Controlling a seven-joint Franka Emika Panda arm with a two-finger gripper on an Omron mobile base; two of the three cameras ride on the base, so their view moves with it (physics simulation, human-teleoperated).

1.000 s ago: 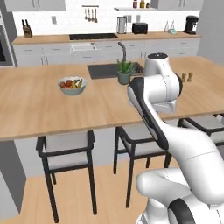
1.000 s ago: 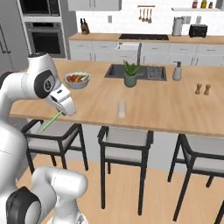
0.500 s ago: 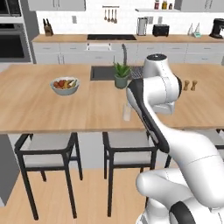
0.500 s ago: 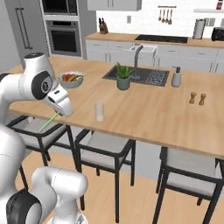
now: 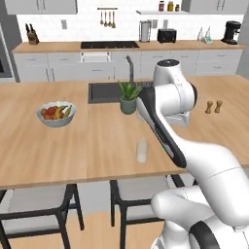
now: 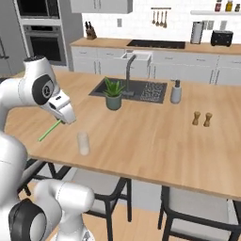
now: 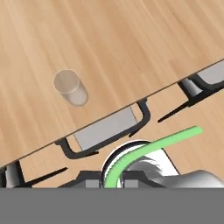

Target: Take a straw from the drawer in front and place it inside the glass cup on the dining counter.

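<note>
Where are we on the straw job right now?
Pick-up looks done: the tool is shut on the straw, held above the dining counter. In hand: carrying it to the glass cup, which stands empty near the counter's front edge, apart from the straw. Left: line up over the cup and drop the straw in.

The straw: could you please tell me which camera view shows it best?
The hand view: the straw runs large and green up from the end effector. The right base view shows it as a thin green line below the end effector, left of the glass cup.
</note>
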